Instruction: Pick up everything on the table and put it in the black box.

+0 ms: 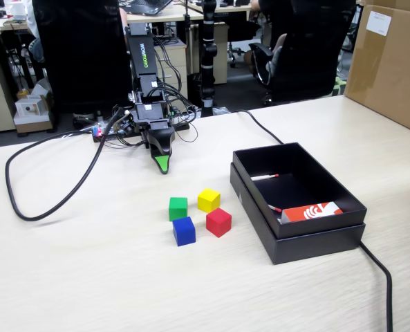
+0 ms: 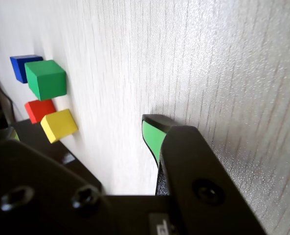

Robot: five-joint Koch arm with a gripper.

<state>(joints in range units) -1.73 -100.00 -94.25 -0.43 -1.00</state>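
From here the gripper point(image 1: 163, 164) shows only one green tip, so its gap can't be judged. In the wrist view the red cube point(image 2: 38, 110) sits partly behind the yellow cube, and the black box point(image 2: 47, 144) is mostly hidden.

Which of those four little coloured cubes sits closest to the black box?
The red cube. It lies on the box side of the cluster; the blue, green and yellow ones sit farther from it.

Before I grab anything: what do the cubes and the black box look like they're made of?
Green cube, yellow cube, blue cube, red cube: solid, matte, crisp edges, probably painted wood or foam. Black box: matte, thin straight walls, likely cardboard.
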